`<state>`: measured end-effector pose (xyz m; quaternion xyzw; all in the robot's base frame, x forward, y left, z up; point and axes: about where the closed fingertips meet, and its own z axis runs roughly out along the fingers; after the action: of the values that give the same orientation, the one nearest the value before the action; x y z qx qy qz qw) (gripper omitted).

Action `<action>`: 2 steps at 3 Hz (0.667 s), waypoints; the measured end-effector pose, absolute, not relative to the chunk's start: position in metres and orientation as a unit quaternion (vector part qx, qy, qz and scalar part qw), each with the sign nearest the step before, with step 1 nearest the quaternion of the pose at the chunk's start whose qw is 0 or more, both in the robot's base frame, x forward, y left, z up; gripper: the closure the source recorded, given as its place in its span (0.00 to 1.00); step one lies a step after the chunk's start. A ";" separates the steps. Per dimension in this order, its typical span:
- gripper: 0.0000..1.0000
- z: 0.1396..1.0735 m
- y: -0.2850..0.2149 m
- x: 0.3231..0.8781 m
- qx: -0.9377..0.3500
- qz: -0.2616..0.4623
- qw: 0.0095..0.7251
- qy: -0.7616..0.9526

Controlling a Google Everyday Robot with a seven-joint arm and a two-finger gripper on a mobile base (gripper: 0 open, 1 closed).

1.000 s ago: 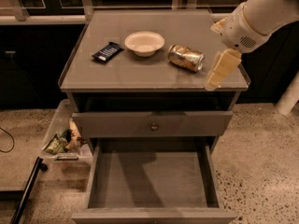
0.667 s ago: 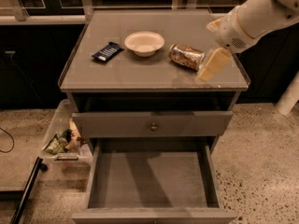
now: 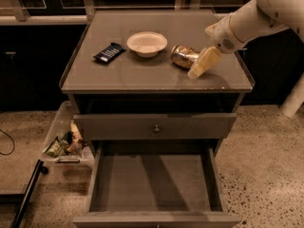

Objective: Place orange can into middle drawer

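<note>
The orange can (image 3: 183,56) lies on its side on the cabinet top (image 3: 156,77), right of the white bowl. My gripper (image 3: 199,68) reaches in from the upper right and its cream fingers (image 3: 205,61) sit just right of the can, very close to its end. The can rests on the top, not lifted. The middle drawer (image 3: 154,183) is pulled out wide open below, with a bare grey floor.
A white bowl (image 3: 147,43) and a dark blue snack packet (image 3: 109,52) sit on the top, left of the can. A shut drawer front with a small brass knob (image 3: 156,128) is above the open drawer. A clear bin of wrappers (image 3: 64,141) stands on the floor at left.
My gripper has moved left and slightly down toward the can, from near the top's right edge to just beside the can. The can has not moved.
</note>
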<state>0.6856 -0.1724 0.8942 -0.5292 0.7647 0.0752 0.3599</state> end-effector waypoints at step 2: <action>0.00 0.873 -0.164 0.721 -0.506 0.120 0.355 0.777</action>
<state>0.7207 -0.1643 0.8725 -0.5063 0.7767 0.1197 0.3551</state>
